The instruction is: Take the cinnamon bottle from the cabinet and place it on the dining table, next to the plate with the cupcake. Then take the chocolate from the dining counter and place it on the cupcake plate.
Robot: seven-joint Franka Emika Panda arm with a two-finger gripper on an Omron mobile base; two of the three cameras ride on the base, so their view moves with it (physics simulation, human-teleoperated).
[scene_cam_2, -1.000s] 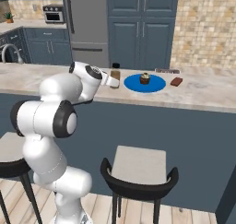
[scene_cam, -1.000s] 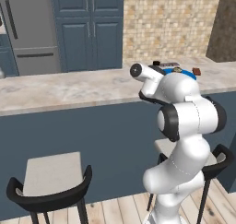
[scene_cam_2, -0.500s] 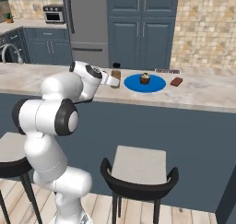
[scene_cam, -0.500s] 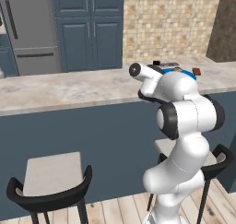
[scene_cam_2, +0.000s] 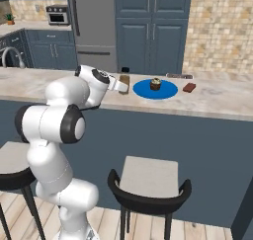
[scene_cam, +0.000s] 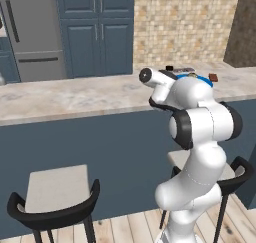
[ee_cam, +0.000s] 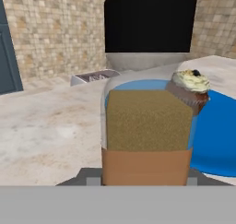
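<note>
Bottle [ee_cam: 146, 108] filling centre of hand view, sitting in gripper [scene_cam_2: 123, 85], jaws closed around it. Arm holding it upright beside plate [scene_cam_2: 170, 89] with cupcake [scene_cam_2: 156, 83], middle of frame, ready for setting down. Chocolate [scene_cam_2: 189, 88] waiting right of plate.

A clear, glass-like cinnamon bottle [ee_cam: 146, 126] with a matt black cap and coarse brown powder is seen. The flat blue plate [scene_cam_2: 168, 91] looks smooth, the pale marbled stone counter [scene_cam_2: 217, 98] polished, and the beige tiled wall [scene_cam: 185, 24] rough.
</note>
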